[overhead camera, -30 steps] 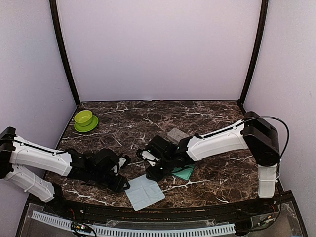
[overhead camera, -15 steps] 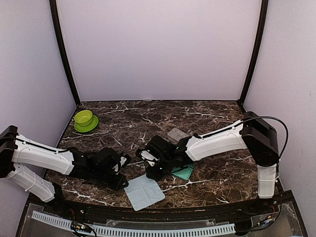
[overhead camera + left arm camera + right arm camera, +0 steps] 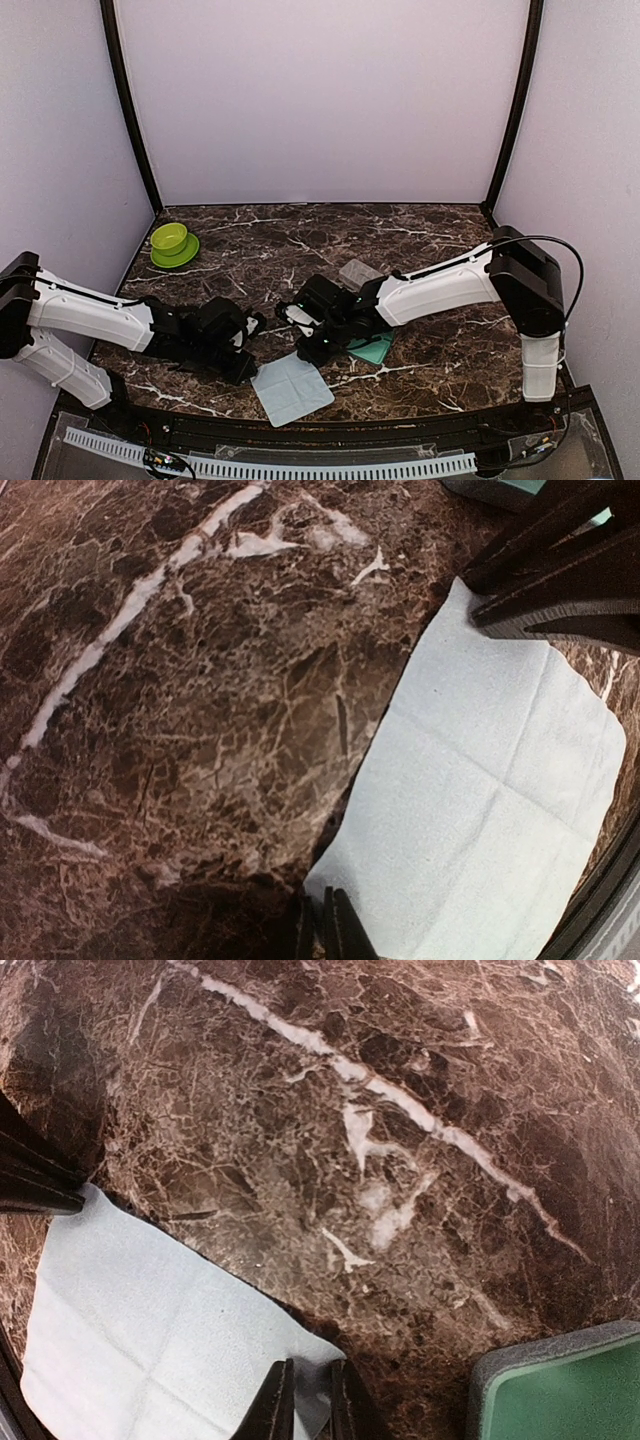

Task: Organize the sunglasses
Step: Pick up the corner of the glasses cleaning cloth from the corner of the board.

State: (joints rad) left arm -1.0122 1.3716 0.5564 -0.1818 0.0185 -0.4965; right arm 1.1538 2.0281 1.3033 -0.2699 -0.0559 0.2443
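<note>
At the near middle of the marble table lies a pale blue cloth, flat and creased into quarters. Left gripper sits on the cloth's left corner with its fingers nearly together, pinching that corner. Right gripper is at the cloth's far corner, jaws narrow, with the cloth corner between them. Just right of that far corner is a grey case with its teal lining facing up. Well to the far left of the cloth sits a green bowl. Sunglasses — cannot tell where they are; nothing in the dark gripper clutter just beyond the cloth reads clearly as them.
</note>
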